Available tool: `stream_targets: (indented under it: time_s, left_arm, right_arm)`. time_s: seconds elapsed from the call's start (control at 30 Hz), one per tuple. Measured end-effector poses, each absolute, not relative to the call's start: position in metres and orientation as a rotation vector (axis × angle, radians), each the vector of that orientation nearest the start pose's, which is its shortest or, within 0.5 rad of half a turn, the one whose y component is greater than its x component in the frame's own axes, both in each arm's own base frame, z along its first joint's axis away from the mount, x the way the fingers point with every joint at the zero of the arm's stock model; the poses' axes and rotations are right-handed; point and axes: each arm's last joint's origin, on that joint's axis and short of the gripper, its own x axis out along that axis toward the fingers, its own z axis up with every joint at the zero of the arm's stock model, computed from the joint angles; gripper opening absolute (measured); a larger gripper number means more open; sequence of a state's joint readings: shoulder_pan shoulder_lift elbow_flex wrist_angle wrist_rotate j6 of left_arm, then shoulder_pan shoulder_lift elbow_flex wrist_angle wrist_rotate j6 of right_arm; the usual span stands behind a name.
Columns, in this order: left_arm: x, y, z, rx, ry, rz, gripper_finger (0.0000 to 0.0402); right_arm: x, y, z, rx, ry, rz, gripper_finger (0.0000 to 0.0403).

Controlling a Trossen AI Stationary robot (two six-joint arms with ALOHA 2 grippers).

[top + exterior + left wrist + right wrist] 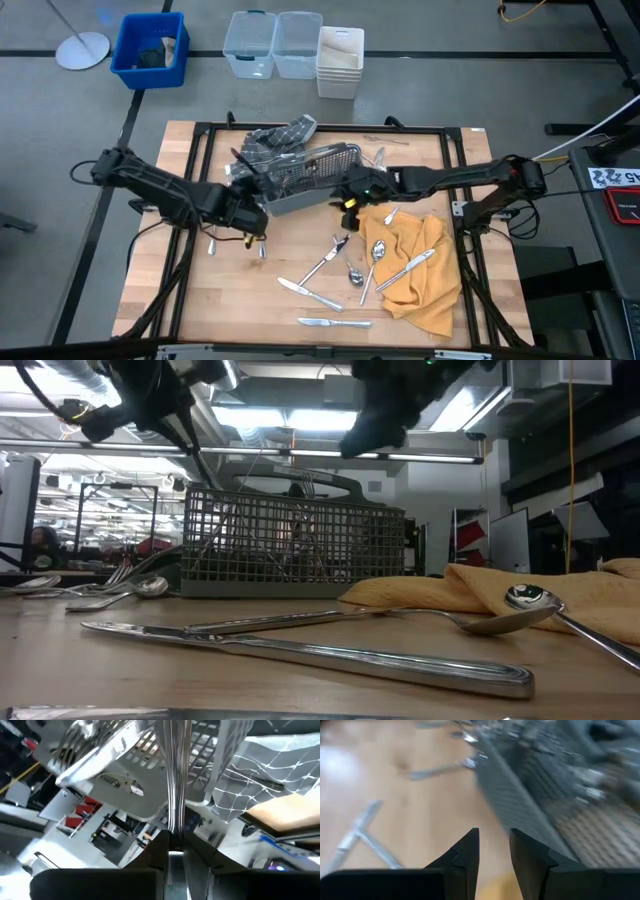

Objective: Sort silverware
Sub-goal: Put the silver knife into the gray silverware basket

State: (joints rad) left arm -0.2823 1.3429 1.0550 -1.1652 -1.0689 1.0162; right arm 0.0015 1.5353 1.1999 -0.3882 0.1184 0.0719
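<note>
Closest to the low camera lies a table knife (300,652), flat on the wooden bench (200,300), with a spoon (525,600) just behind it resting against the orange cloth (420,265). That cloth covers the bench's right side, and more silverware is scattered on and beside it: a fork (325,258), spoons and knives, all loose. Behind them sits the grey mesh caddy (310,180), a checked grey cloth (275,138) at its far side. Some pieces already stand inside the basket. The left tool (255,195) is at the caddy's left end, fingers clamped on a slim silver utensil handle (172,795). The right tool (350,195) hovers at the caddy's right end, fingers (465,855) apart and holding nothing.
</note>
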Motion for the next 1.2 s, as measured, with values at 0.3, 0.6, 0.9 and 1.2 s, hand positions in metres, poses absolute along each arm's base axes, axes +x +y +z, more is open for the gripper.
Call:
stream_targets:
  time_s: [0.3, 0.6, 0.9, 1.2]
  left_arm:
    - [0.232, -0.041, 0.250, 1.852, 1.573, -0.110, 0.0031]
    - [0.237, -0.042, 0.249, 1.839, 1.545, -0.074, 0.0039]
    - [0.240, -0.043, 0.249, 1.866, 1.530, -0.110, 0.0054]
    - [0.240, -0.043, 0.249, 1.890, 1.536, -0.131, 0.0046]
  right_arm:
    - [0.305, -0.055, 0.268, -0.010, 0.935, -0.475, 0.0111]
    - [0.274, -0.121, 0.236, 0.116, 1.020, -0.560, 0.0111]
    - [0.265, -0.148, 0.235, 0.215, 0.955, -0.546, 0.0111]
    - [0.269, -0.142, 0.232, 0.244, 0.954, -0.466, 0.0111]
